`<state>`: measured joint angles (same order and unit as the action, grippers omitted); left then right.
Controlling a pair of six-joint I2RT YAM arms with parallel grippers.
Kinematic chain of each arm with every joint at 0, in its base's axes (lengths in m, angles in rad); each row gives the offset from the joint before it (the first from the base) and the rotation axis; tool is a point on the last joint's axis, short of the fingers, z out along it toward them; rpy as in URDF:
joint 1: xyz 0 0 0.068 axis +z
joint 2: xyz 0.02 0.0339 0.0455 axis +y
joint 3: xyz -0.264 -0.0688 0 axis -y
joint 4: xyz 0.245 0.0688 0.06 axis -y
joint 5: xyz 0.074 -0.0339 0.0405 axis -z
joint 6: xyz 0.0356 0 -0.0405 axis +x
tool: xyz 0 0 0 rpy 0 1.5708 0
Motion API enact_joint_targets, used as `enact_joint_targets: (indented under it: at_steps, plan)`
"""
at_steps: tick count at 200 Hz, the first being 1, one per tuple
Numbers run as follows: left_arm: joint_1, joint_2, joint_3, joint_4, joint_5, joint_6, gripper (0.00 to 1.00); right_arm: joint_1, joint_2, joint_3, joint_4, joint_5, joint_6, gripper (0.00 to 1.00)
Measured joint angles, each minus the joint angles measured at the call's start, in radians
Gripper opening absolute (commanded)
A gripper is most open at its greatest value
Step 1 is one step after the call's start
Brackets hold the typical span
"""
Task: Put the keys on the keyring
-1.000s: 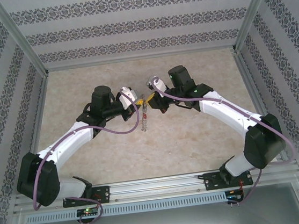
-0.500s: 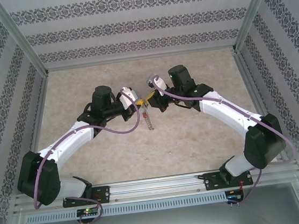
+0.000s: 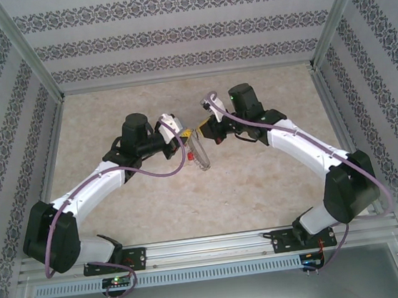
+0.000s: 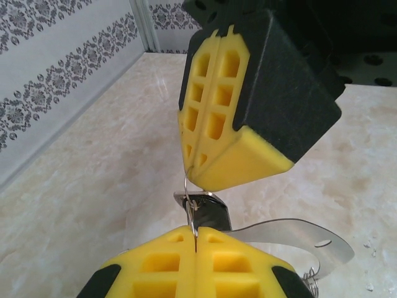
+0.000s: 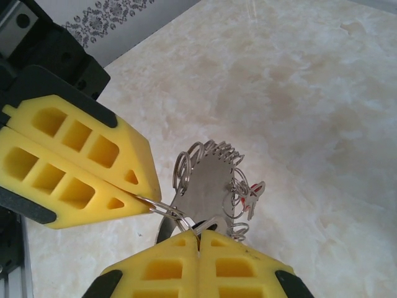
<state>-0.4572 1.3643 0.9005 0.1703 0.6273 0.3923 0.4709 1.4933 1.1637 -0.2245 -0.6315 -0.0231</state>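
Observation:
Both grippers meet above the middle of the table. My left gripper (image 3: 181, 141) (image 4: 195, 251) is shut on a thin wire loop, the keyring (image 4: 188, 186) (image 5: 162, 208). My right gripper (image 3: 202, 128) (image 5: 199, 236) is shut on the same loop from the other side. A metal piece (image 4: 212, 216) hangs at the loop between the yellow pads. Below hangs a flat metal plate (image 5: 209, 183) (image 3: 200, 154) with several small split rings along its rim. A red-headed key (image 5: 250, 198) dangles from one of those rings.
The marble-patterned tabletop (image 3: 260, 178) lies under the hanging bundle. Patterned walls and an aluminium frame (image 3: 51, 148) close in the left, right and back sides. Both arm bases sit on the rail (image 3: 210, 247) at the near edge.
The hanging plate has turned from edge-on to showing its flat side and swung a little right. The right gripper has shifted slightly right and back. Both grippers stay shut.

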Motion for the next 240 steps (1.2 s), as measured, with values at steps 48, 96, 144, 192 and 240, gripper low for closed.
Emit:
enact_joint_targets:
  at_steps: [48, 96, 144, 192, 240]
  plan:
    - [0.000, 0.000, -0.032, 0.095, 0.000, -0.070, 0.00, -0.010, 0.026, -0.009, 0.031, -0.068, 0.060, 0.00]
    - [0.000, 0.000, -0.079, 0.189, 0.000, -0.114, 0.00, -0.038, 0.069, -0.002, 0.041, -0.192, 0.130, 0.00]
    - [0.000, 0.000, -0.090, 0.235, 0.000, -0.134, 0.00, -0.063, 0.132, 0.024, 0.034, -0.295, 0.201, 0.02]
    - [0.000, 0.000, -0.090, 0.271, 0.008, -0.147, 0.00, -0.075, 0.136, 0.032, 0.034, -0.315, 0.215, 0.16]
    - [0.000, -0.002, -0.090, 0.294, 0.024, -0.158, 0.00, -0.109, 0.059, 0.022, -0.019, -0.272, 0.095, 0.22]
